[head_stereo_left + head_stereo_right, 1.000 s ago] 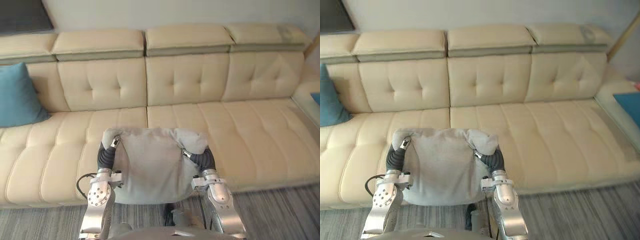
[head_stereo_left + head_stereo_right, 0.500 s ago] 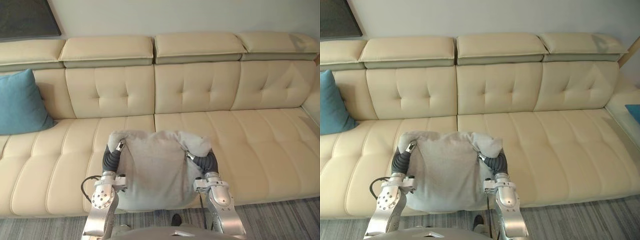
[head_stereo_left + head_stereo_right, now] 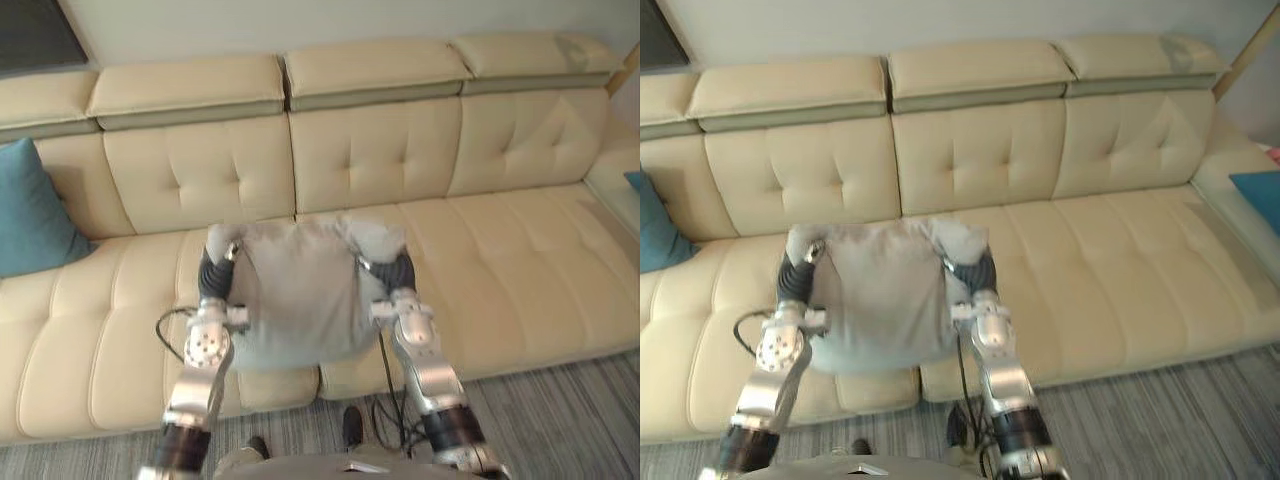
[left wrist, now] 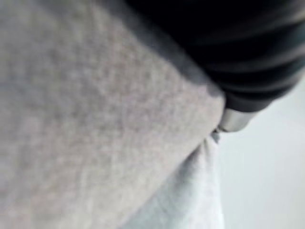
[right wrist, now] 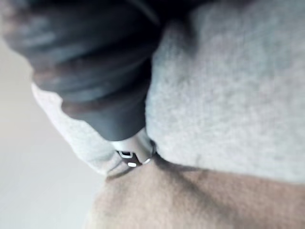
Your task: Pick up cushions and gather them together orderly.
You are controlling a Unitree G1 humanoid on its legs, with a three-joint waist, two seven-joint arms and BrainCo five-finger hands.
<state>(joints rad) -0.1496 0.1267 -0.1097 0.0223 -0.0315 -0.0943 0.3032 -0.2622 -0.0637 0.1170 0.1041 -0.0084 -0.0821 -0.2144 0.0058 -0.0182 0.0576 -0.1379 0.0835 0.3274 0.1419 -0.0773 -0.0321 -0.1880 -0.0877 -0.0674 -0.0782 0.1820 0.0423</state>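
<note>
Grey cushion [image 3: 295, 295] between left hand [image 3: 212, 275] and right hand [image 3: 400, 272], gripped by both; left eye view shows teal cushion [image 3: 30, 215].

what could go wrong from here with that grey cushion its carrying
1. The grey cushion is held near its upper corners between the left hand and the right hand. Most of it hangs below them, so it could sag and slip out.
2. The teal cushion leans at the far left end of the sofa, well away. On the way there the hanging lower edge might drag on the seat.
</note>
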